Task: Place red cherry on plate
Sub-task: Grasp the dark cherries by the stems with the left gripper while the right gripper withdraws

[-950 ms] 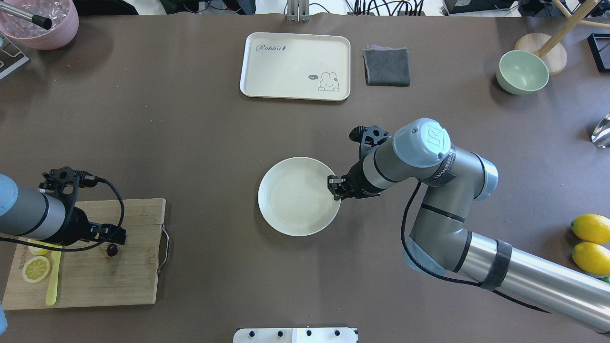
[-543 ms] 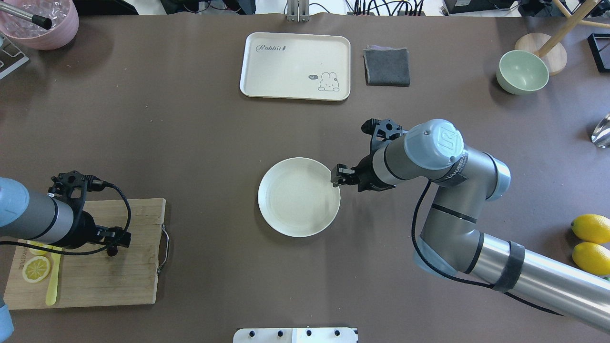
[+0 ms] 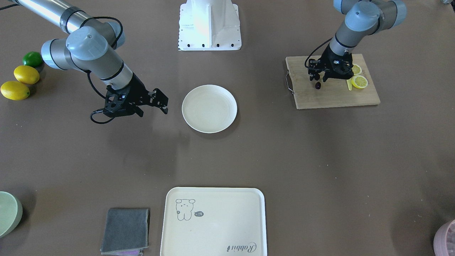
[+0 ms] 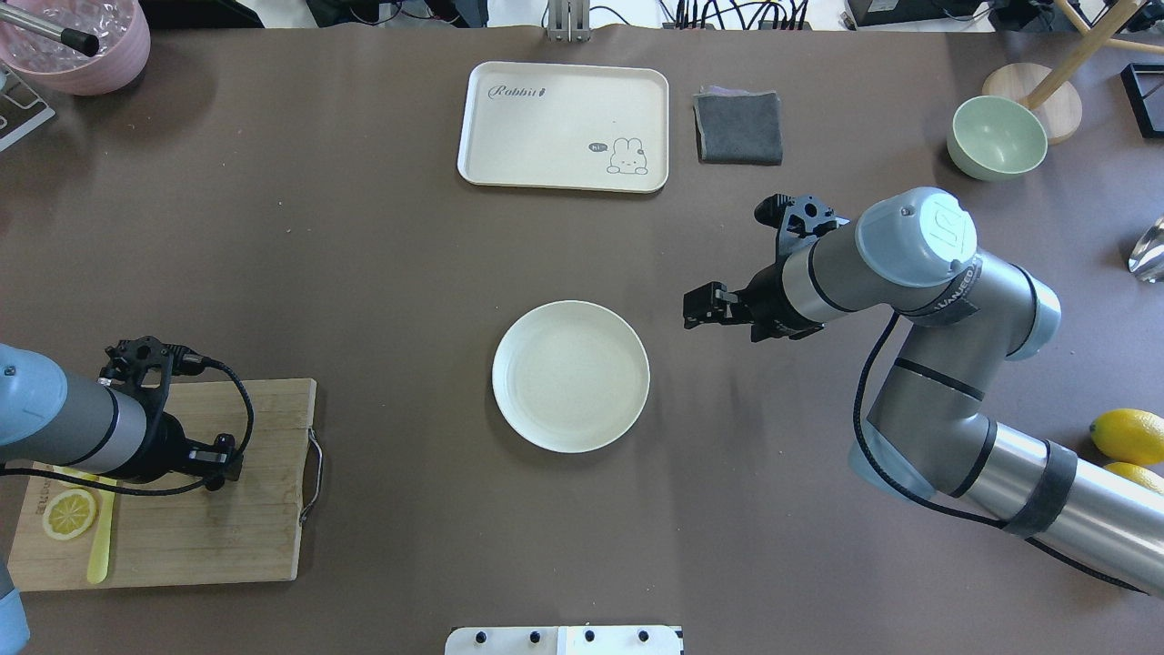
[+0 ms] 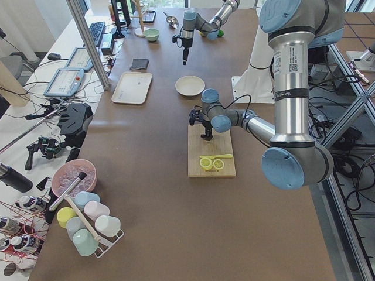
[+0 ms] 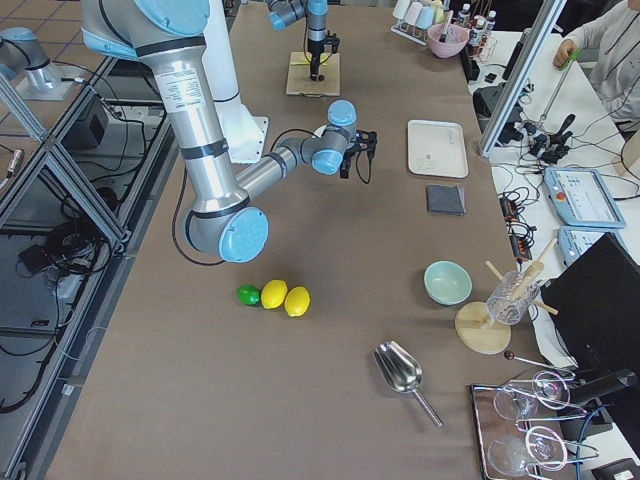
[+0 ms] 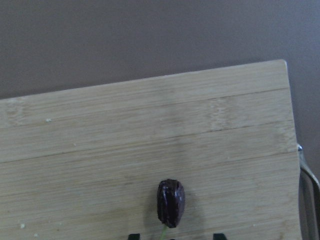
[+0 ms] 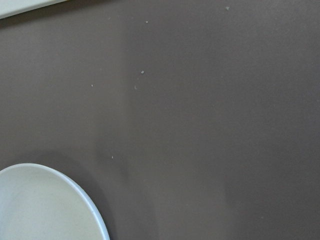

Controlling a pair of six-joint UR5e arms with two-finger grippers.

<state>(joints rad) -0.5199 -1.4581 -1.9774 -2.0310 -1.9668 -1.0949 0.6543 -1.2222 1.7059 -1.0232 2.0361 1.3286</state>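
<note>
Tools both spread – left tool (image 3: 319, 79) over red cherry (image 7: 170, 203), right tool (image 3: 165, 104) near plate (image 3: 209, 108)

The board (image 7: 150, 125) looks like grained wood, the red cherry (image 7: 170, 202) glossy.

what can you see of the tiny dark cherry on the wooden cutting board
The tiny dark maroon cherry looks oval, glossy and faintly creased, with a thin green stem running back toward the open left gripper. It lies on the pale wooden cutting board, near the end with the metal handle.
</note>
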